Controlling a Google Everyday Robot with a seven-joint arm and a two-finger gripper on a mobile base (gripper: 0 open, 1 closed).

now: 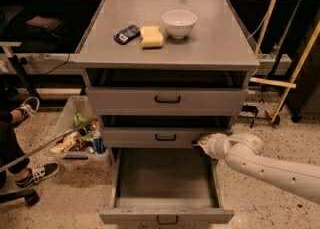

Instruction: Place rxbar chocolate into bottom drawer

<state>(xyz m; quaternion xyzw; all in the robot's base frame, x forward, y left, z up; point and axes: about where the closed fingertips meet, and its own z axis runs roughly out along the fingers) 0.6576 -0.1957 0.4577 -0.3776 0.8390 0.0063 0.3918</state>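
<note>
The bottom drawer (161, 179) is pulled wide open and shows a plain grey inside with nothing lying in it. My gripper (200, 144) is at the end of the white arm that reaches in from the right. It hangs above the drawer's back right corner, just under the front of the middle drawer (150, 136). A small dark shape shows at its tip, and I cannot tell whether this is the rxbar chocolate. No bar shows anywhere else.
On the cabinet top are a dark blue phone-like device (126, 34), a yellow sponge (151, 36) and a white bowl (179, 23). The top drawer (167, 100) is shut. A clear bin of trash (80, 138) and a person's shoes (35, 173) are at the left. Wooden poles (295, 63) lean at the right.
</note>
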